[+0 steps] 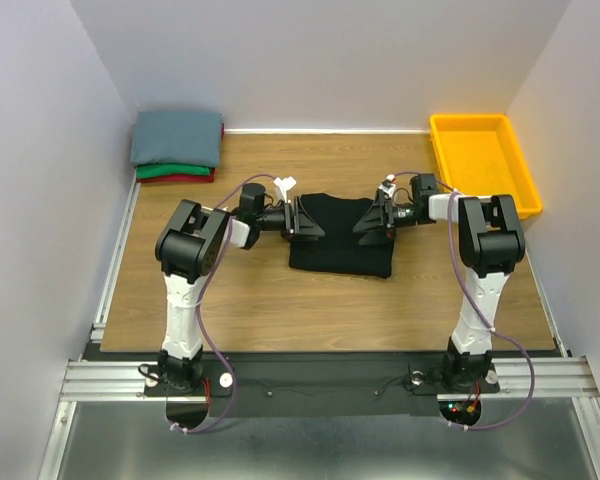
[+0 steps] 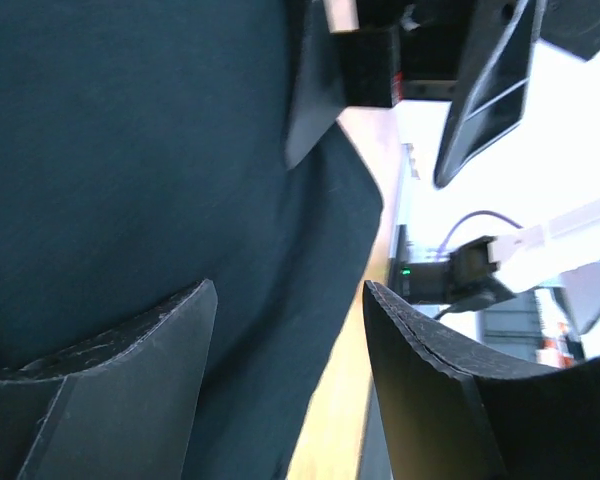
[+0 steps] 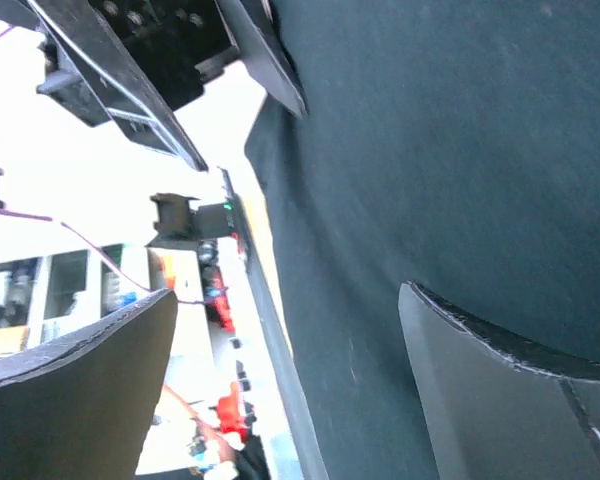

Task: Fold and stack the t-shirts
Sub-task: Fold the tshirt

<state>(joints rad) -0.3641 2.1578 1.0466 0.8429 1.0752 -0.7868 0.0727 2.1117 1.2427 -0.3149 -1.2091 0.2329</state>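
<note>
Black t-shirt [image 1: 340, 248] sits mid-table, folded to a rough rectangle: matte soft knit, edges slightly wavy, near-right corner sagging out. Table [image 1: 280, 305] is wood-grain laminate, and a bare strip runs between the shirt's near hem and the table's near edge. L gripper [image 1: 307, 220] is at the shirt's left edge and R gripper [image 1: 372, 222] at its right edge, tips pointing at each other across the cloth. Left wrist view: fingers [image 2: 130, 385] are spread, black matte wedges w/ scuffed rims, one over cloth, the other out past the shirt edge over wood; nothing pinched, released. Right wrist view: same, fingers [image 3: 500, 390] wide apart, shirt edge running between them, not clamped on anything. Can't tell if the tips touch the cloth. Far-left corner holds a stack of folded tees: grey-blue t-shirt [image 1: 177, 137] on top, green t-shirt [image 1: 165, 170] under it, red t-shirt [image 1: 187, 179] at the bottom, the stack close to the corner. Far-right corner has the bin [image 1: 480, 160]: yellow rigid plastic, raised rim, close to the right wall. Pale walls [image 1: 330, 60] box in the left, back and right sides. Arm bases sit on the alu rail [image 1: 330, 378] at the near edge.
</note>
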